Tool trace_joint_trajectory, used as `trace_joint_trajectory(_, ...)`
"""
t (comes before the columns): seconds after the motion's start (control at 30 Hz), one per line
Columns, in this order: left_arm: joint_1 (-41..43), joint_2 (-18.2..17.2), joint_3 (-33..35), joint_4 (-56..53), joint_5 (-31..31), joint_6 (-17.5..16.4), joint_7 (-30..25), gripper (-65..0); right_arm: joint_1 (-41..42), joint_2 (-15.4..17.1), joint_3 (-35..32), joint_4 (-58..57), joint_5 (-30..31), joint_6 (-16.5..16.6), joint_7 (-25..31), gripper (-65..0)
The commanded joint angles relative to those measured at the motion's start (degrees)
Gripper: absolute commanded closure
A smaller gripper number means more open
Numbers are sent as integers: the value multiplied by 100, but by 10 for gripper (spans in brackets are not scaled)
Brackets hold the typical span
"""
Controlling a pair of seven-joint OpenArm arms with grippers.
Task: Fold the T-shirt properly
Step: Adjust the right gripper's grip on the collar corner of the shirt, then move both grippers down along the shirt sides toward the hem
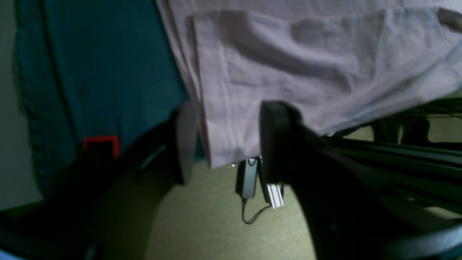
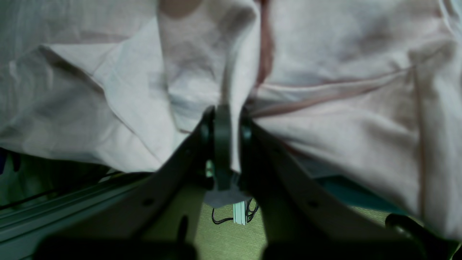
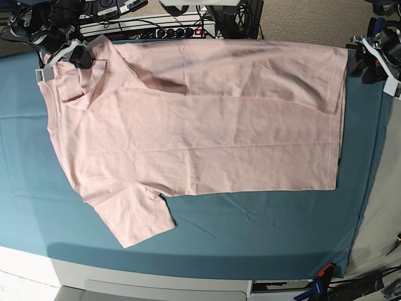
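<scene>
Pale pink T-shirt (image 3: 207,119) lies spread on the teal cloth (image 3: 250,219) covering the tabletop, collar toward the right arm's side. Right pincer (image 2: 226,144) is clamped on a bunched fold of the shirt at the near shoulder. Left pincer (image 1: 223,144) has jaws apart, hovering well above the shirt's hem corner without pinching it.
</scene>
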Motion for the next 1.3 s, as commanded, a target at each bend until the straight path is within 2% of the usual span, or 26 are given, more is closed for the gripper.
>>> trace_joint_trajectory(0.0, 37, -98, -50, 79, -87, -20, -85, -294, -13, 85, 37, 76, 111, 28, 22, 0)
trace_joint_trajectory(0.17, 37, -98, -50, 79, -87, -20, -85, -294, 17, 85, 39, 76, 109, 28, 26, -126)
trace_joint_trajectory(0.37, 37, -96, -50, 79, -87, -20, -87, -294, 203, 85, 42, 76, 68, 28, -11, -129)
trace_joint_trajectory(0.63, 37, -96, -50, 79, -87, -20, -87, -294, 282, 83, 39, 76, 439, 28, -297, -125)
trace_joint_trajectory(0.67, 37, -96, -50, 79, -87, -20, -87, -294, 284, 85, 39, 76, 442, 28, -295, -113)
trace_joint_trajectory(0.77, 37, -96, -50, 79, -87, -20, -87, -294, 284, 83, 39, 76, 525, 28, -280, 0)
trace_joint_trajectory(1.07, 35, -98, -50, 79, -87, -20, -114, -294, 1102, 48, 35, 74, 595, 28, -59, 0)
trace_joint_trajectory(1.27, 35, -96, -50, 79, -87, -20, -129, -294, 1871, 37, 28, 74, 326, 28, 22, 0)
